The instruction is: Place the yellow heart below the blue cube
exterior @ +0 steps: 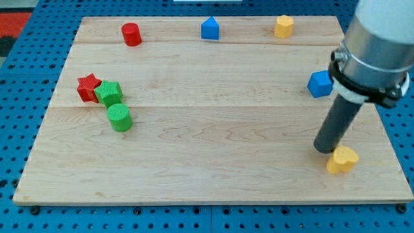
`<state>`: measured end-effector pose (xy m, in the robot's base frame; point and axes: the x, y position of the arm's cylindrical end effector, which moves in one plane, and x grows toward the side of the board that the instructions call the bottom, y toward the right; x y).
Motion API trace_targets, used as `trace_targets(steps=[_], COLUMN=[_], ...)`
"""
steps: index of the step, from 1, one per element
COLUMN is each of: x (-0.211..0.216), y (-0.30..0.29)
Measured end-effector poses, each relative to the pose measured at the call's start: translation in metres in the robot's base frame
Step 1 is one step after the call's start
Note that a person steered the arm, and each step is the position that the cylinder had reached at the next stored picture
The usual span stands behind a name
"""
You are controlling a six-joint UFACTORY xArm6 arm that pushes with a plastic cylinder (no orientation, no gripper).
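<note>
The yellow heart point(342, 159) lies near the board's bottom right. The blue cube point(319, 84) sits above it near the right edge, partly behind my arm. My tip point(324, 149) rests on the board just left of and slightly above the yellow heart, touching or nearly touching it. The tip is well below the blue cube.
A red cylinder point(131, 33), a blue triangular block point(209, 29) and a yellow block point(283, 26) line the top edge. A red star point(88, 87), a green star point(109, 93) and a green cylinder point(119, 118) cluster at the left. The wooden board point(207, 149) ends close to the heart.
</note>
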<state>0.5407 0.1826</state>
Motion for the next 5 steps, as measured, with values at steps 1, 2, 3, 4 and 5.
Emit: trace_targets(steps=[1, 2, 3, 4, 5], x=[-0.043, -0.114, -0.139, -0.129, -0.069], y=[-0.043, -0.13, -0.231, -0.32, -0.338])
